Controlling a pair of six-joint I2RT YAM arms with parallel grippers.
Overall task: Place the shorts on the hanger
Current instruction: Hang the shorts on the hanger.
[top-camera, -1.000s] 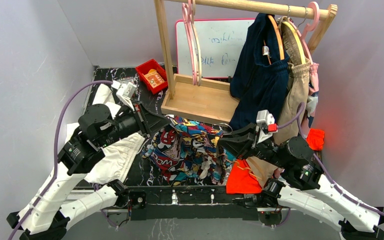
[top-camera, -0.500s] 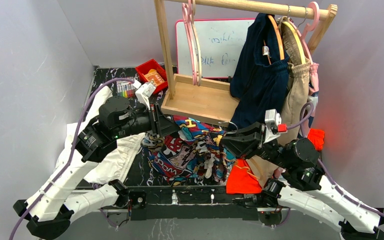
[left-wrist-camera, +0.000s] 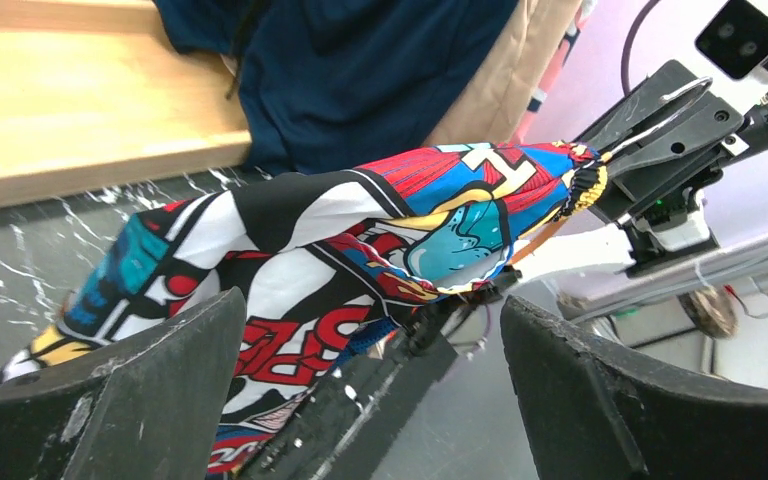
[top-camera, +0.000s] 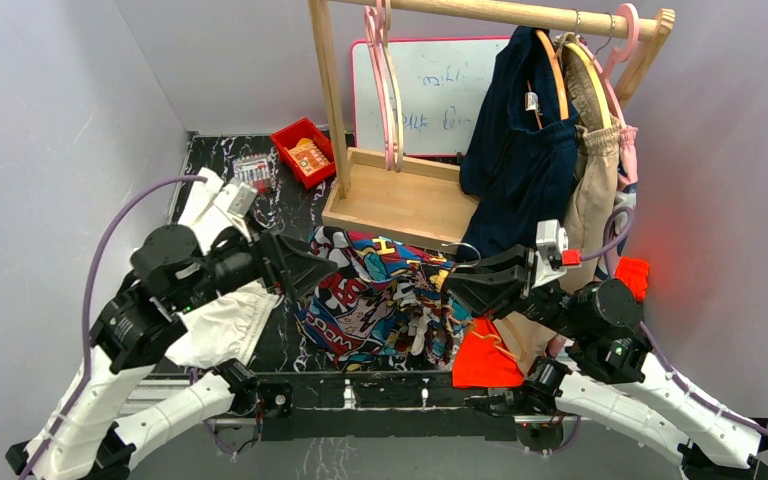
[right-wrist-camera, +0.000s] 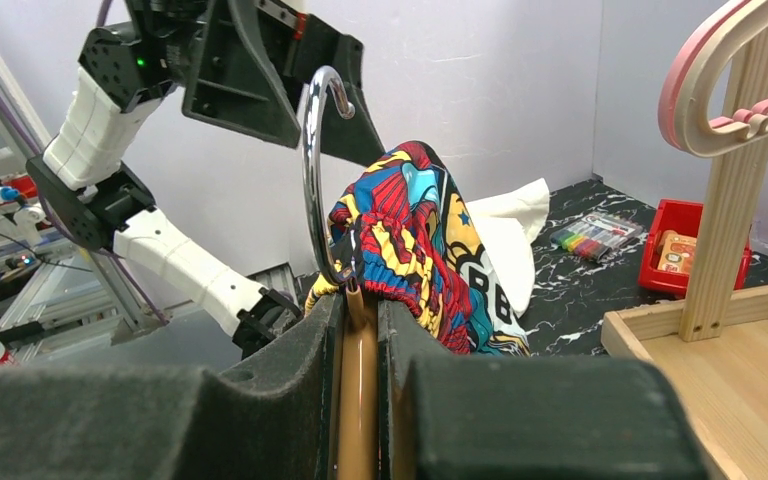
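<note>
Shorts [top-camera: 380, 300] over hanger [right-wrist-camera: 357, 385], R end effector [top-camera: 457, 285] clamping it, L end effector [left-wrist-camera: 370, 340] spread wide, rack [top-camera: 400, 205] behind

We count one pair of shorts [top-camera: 380, 300], two orange hangers [right-wrist-camera: 357, 380], one wooden rack [top-camera: 400, 205], one whiteboard [top-camera: 430, 90], one red bin [top-camera: 282, 140], one navy garment [top-camera: 515, 170].
</note>
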